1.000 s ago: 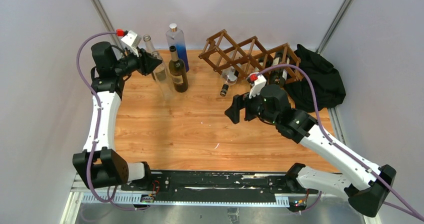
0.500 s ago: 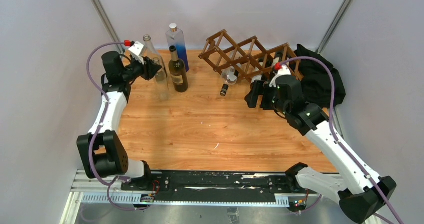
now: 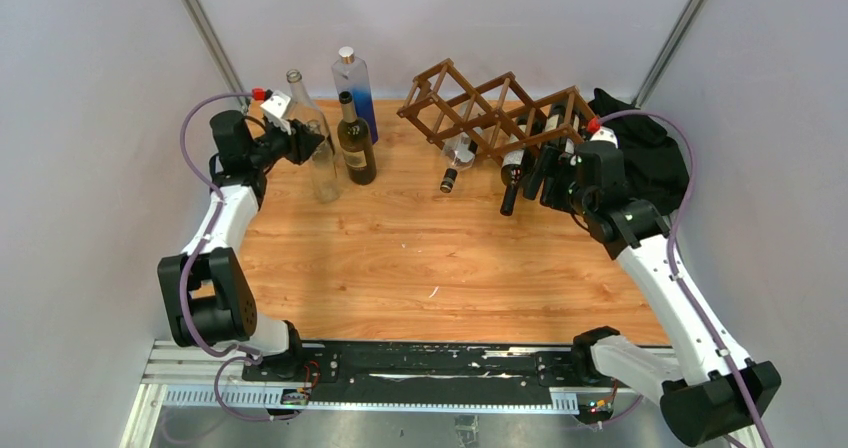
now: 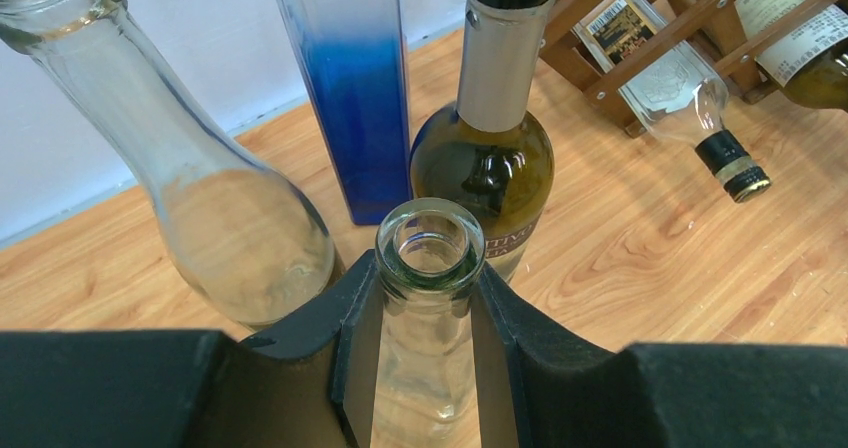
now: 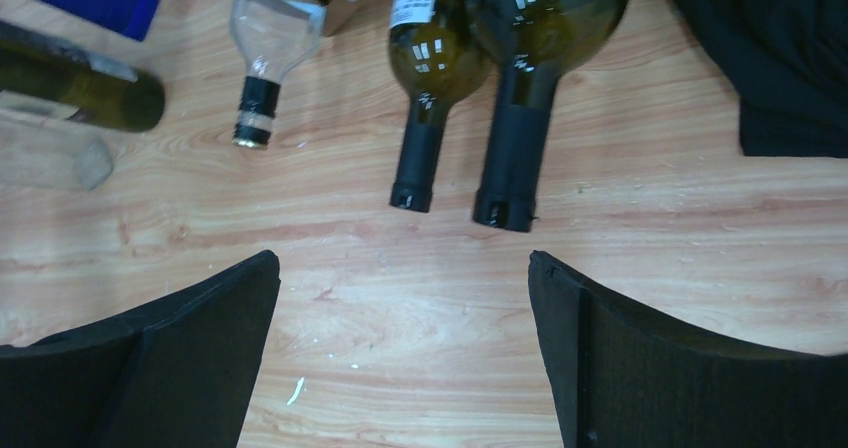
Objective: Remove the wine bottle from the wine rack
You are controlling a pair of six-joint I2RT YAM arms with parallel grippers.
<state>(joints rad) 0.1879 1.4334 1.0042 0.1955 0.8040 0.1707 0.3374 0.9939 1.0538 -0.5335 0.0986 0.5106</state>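
The brown wooden wine rack stands at the back of the table. Two dark green wine bottles lie in its right end with their necks toward me; in the right wrist view they are the left bottle and the right bottle. A clear bottle lies in the rack's middle. My right gripper is open and empty, just short of the two necks. My left gripper is shut on the neck of an upright clear bottle at the back left.
A dark wine bottle, a blue square bottle and another clear bottle stand by the left gripper. A black cloth heap lies right of the rack. Bare wooden tabletop fills the middle and front.
My right arm has swung right and back, from the table's middle to the rack's right end. My left arm has moved down, its gripper still on the clear bottle.
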